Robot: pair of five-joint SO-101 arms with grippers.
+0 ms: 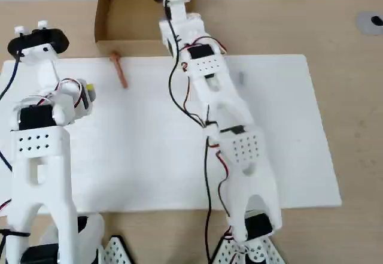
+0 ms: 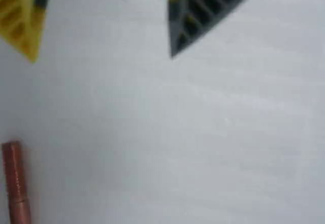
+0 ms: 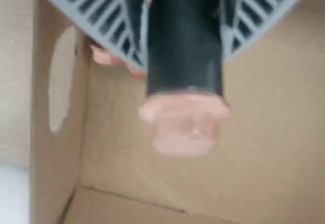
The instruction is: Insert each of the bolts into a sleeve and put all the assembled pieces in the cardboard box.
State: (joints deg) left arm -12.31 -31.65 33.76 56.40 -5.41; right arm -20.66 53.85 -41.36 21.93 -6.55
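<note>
My right gripper (image 3: 185, 31) is shut on a black sleeve (image 3: 184, 41) with a copper bolt head (image 3: 185, 122) sticking out of its end. It hangs inside the cardboard box (image 3: 264, 158). In the high view the right arm (image 1: 179, 12) stretches over the box (image 1: 105, 18) at the table's far edge. A loose copper bolt (image 1: 119, 70) lies on the white mat (image 1: 149, 156) just in front of the box. The same bolt (image 2: 15, 183) lies a short way from my left gripper (image 2: 101, 55), which is open and empty low over the mat. A blurred copper shape (image 3: 109, 59) shows behind the right fingers.
The white mat covers most of the wooden table. The box wall has an oval hand hole (image 3: 61, 79). The left arm (image 1: 39, 138) stands at the mat's left side. A small grey mark (image 1: 242, 78) lies on the mat beside the right arm.
</note>
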